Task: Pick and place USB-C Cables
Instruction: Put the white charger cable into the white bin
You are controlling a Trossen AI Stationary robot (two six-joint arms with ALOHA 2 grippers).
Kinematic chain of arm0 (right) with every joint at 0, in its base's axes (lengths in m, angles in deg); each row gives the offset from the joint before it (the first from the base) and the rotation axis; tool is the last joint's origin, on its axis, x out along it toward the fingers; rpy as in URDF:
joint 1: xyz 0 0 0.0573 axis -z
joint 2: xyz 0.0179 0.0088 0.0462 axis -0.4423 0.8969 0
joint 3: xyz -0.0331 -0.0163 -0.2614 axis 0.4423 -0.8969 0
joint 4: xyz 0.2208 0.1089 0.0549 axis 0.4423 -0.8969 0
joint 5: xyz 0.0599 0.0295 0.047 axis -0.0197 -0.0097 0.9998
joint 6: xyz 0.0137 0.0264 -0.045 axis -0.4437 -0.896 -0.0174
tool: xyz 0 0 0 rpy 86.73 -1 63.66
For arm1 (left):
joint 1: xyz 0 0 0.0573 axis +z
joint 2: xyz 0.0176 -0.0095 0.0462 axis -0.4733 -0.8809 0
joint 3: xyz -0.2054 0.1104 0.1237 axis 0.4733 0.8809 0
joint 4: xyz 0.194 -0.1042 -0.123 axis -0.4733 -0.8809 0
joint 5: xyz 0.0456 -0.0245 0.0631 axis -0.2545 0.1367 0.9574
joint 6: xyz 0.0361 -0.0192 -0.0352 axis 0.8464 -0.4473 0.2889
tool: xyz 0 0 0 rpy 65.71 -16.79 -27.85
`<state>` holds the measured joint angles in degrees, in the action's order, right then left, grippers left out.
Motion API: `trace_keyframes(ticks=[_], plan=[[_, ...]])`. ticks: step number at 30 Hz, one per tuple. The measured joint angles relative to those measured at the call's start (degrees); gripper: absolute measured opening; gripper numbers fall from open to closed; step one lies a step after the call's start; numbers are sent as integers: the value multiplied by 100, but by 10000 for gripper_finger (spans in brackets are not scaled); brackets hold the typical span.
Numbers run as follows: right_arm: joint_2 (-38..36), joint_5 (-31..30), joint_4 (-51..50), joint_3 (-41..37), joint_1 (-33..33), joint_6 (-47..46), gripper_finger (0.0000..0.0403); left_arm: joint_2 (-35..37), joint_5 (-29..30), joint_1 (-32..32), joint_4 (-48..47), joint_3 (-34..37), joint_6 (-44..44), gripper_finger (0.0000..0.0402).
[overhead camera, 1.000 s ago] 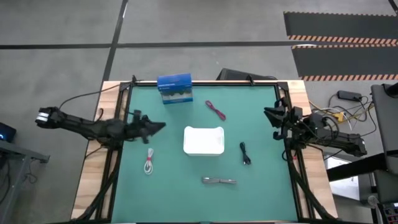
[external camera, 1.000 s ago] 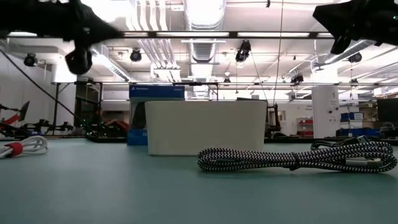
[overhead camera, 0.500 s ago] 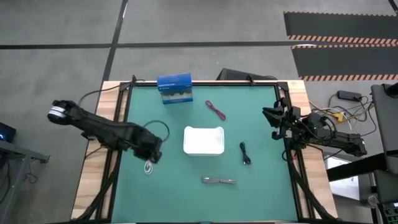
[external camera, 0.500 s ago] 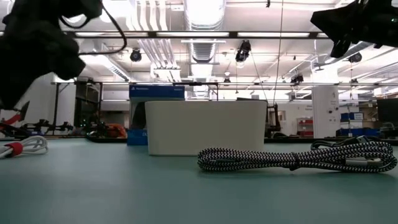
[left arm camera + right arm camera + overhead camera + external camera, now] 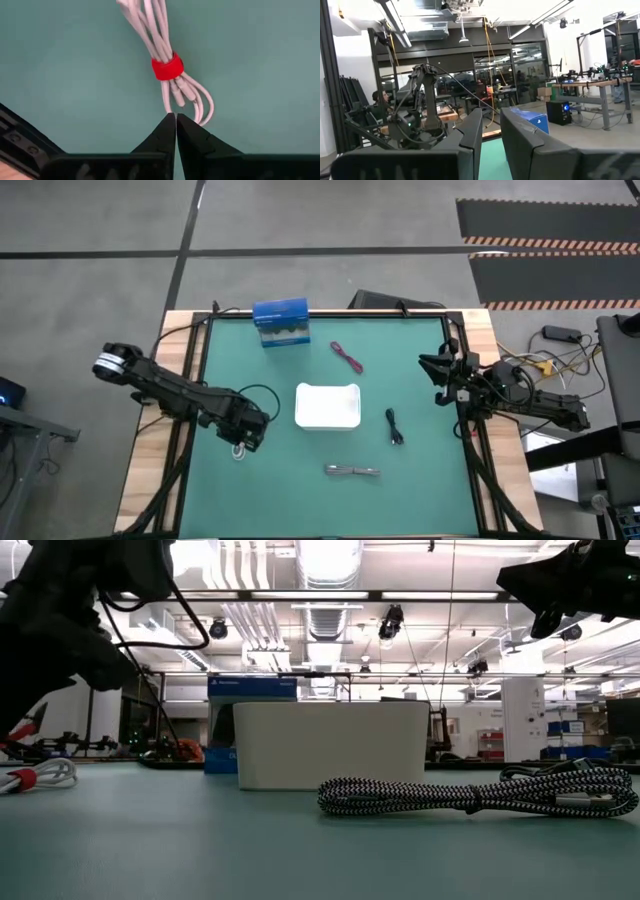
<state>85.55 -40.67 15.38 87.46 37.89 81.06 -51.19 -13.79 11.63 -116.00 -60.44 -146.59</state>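
The white-pinkish cable (image 5: 167, 67), bundled with a red band, lies flat on the green mat; it also shows in the low view (image 5: 40, 777). My left gripper (image 5: 176, 116) is shut and points down just above the bundle's looped end (image 5: 238, 451). The magenta cable (image 5: 346, 357), the black cable (image 5: 394, 426) and the grey-silver cable (image 5: 352, 470) lie around the white tray (image 5: 327, 405). My right gripper (image 5: 432, 365) waits slightly open above the mat's right edge.
A blue box (image 5: 281, 322) stands at the mat's far edge, behind the tray. In the low view the grey braided cable (image 5: 470, 795) lies in front of the tray (image 5: 330, 745). A raised frame borders the mat (image 5: 300, 500).
My left gripper has swung from pointing toward the table's right to pointing down. It has moved toward the near edge and lowered over the white-pinkish cable. The cable has stayed in place. My right gripper has barely moved.
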Motion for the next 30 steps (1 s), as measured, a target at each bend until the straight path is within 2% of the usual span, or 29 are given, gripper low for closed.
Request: trace_keyframes(ticks=[4,12,16,30], plan=[[0,0,0,2,0,0,59,20,144,0,17,4,-1,21],[0,0,0,2,0,2,59,-41,657,0,24,9,-82,126],[0,3,0,2,0,2,59,-130,795,0,37,48,-134,162],[0,11,-17,2,0,4,59,-527,1007,-2,348,67,-136,171]])
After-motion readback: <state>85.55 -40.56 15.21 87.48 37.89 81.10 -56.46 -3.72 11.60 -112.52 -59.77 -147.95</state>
